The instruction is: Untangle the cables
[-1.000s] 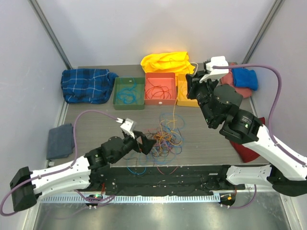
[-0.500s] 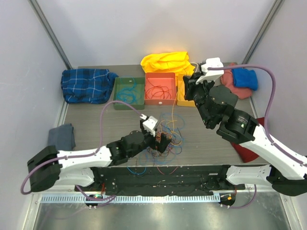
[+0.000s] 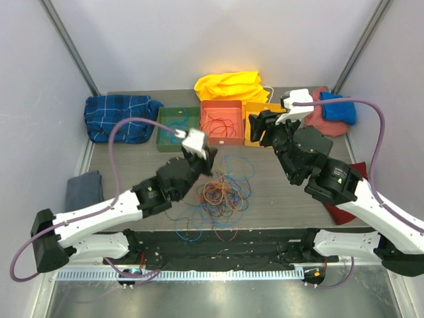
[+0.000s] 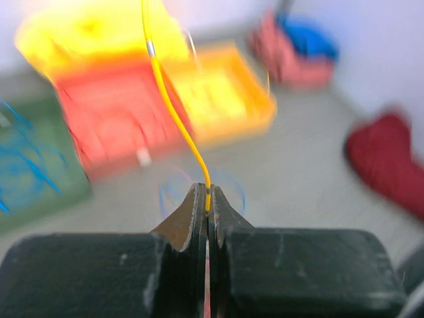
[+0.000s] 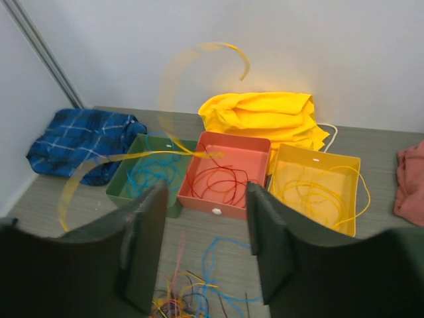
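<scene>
A tangle of thin coloured cables lies on the table in front of three bins. My left gripper hangs above the tangle's far left side. In the left wrist view it is shut on one yellow cable that rises away from the tips. That yellow cable shows as a blurred arc in the air in the right wrist view. My right gripper is up by the yellow bin; its fingers stand open with nothing between them. The tangle lies below it.
A green bin holds blue wire, a red bin red wire, and the yellow bin yellow wire. Cloths lie around: blue plaid, yellow, red and blue, grey, dark red.
My left gripper shut above the tangle on the yellow cable that my right gripper had held up and rose back toward the bins. My right gripper went from shut to open over the yellow bin.
</scene>
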`<state>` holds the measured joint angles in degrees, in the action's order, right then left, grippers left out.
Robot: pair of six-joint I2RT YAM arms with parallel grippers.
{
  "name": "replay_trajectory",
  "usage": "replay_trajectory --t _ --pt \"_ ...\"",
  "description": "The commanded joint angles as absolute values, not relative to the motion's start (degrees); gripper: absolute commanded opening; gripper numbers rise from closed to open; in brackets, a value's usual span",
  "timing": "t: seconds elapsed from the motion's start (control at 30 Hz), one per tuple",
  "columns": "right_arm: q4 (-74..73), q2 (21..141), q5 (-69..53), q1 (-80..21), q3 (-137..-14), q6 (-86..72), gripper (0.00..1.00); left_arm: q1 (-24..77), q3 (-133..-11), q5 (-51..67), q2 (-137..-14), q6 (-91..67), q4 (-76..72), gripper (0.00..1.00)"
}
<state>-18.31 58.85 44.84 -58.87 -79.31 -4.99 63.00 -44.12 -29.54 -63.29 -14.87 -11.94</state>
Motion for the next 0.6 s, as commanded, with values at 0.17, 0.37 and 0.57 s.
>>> replay_trajectory --t 0.17,0.37,0.57 --pt "-19.4 59.2 42.8 -58.8 -74.4 -11.7 0.65 54.9 -80.4 -33.8 -67.0 -11.4 8.8 0.0" --pt "-19.2 58.4 37.7 -58.9 -70.8 -13.7 0.63 54.9 -94.6 -31.7 -73.5 -8.5 12.7 0.0" --pt "-15.9 57.7 34.3 -58.9 -67.5 -13.6 0.62 54.9 -100.5 -28.6 -76.6 -9.7 17.3 0.0"
